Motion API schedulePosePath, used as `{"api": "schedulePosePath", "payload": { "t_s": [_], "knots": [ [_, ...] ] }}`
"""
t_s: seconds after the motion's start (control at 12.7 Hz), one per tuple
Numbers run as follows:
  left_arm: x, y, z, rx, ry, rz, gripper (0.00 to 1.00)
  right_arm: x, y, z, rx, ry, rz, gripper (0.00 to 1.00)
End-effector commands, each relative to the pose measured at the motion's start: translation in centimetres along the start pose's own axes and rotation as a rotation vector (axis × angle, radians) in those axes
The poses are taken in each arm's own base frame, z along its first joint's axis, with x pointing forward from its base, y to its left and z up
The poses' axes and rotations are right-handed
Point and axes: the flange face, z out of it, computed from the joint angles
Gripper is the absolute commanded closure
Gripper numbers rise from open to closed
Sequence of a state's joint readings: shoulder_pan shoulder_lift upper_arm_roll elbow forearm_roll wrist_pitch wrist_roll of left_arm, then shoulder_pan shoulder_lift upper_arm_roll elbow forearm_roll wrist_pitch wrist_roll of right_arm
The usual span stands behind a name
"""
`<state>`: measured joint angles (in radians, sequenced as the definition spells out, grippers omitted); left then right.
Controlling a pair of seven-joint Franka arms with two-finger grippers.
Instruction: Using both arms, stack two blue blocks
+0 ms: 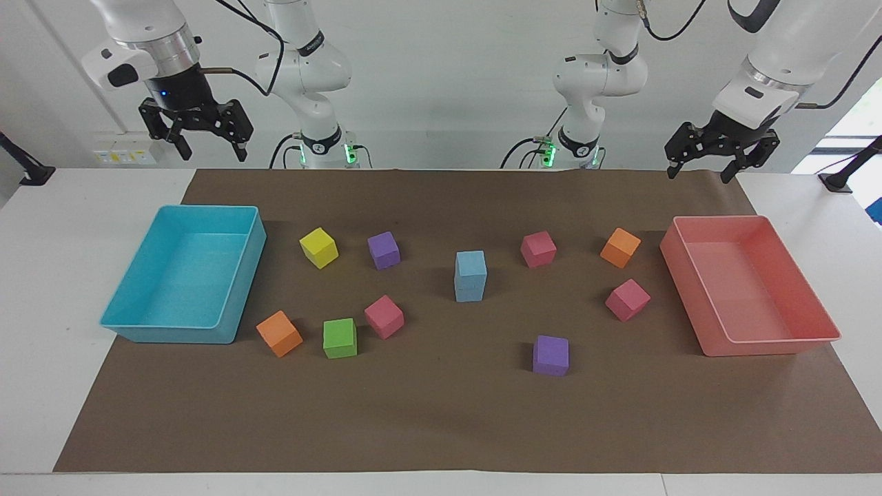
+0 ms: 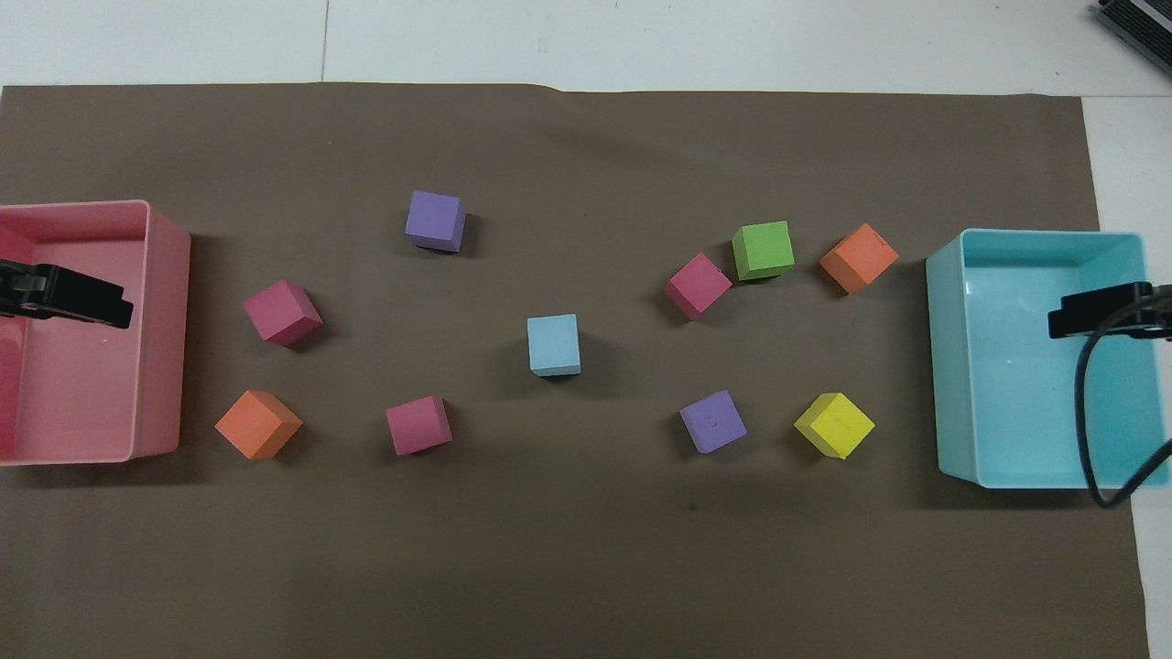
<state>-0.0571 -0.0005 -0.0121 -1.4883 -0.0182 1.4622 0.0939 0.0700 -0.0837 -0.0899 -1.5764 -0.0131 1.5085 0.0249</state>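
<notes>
Your right gripper (image 1: 203,143) hangs in the air with its fingers spread apart and nothing between them; in the overhead view its tip shows over the blue tray (image 2: 952,366). Your left gripper (image 1: 700,164) is also raised, fingers apart and empty, and from above its tip shows over the pink tray (image 2: 160,329).

The two blue blocks sit in the middle of the brown mat (image 1: 441,427), one on the other. The upper blue block (image 1: 471,264) rests squarely on the lower blue block (image 1: 469,290), edges lined up, so from above you see a single blue square. Neither gripper is near the stack.

Around the stack lie nine loose cubes, none touching it. Toward the right arm's end, a purple cube (image 1: 384,249) and a yellow cube (image 1: 318,247) lie nearer to the robots, and a pink cube (image 1: 384,316), a green cube (image 1: 340,337) and an orange cube (image 1: 279,333) lie farther from them. Toward the left arm's end, a second pink cube (image 1: 538,249) and a second orange cube (image 1: 620,247) lie nearer to the robots, a third pink cube (image 1: 628,300) lies a little farther, and a second purple cube (image 1: 550,355) lies farthest.

The blue tray stands at the right arm's end of the mat, the pink tray at the left arm's end. Both trays hold nothing.
</notes>
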Motion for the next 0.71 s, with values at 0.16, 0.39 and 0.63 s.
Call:
{"api": "schedulePosePath", "payload": {
  "t_s": [0.16,0.39,0.63],
  "knots": [
    [-0.82,-0.51,0.01,0.010,0.002,-0.003,0.00,-1.06,1.80,-0.28,-0.022,-0.039,-0.100,0.00],
    [-0.83,-0.61,-0.06,0.011,0.003,-0.018,0.00,-1.07,1.38,-0.55,-0.021,-0.051,-0.096,0.00],
    [-0.83,-0.62,0.01,0.011,0.002,-0.019,0.00,-0.92,1.13,-0.09,-0.026,-0.019,-0.084,0.00]
  ]
}}
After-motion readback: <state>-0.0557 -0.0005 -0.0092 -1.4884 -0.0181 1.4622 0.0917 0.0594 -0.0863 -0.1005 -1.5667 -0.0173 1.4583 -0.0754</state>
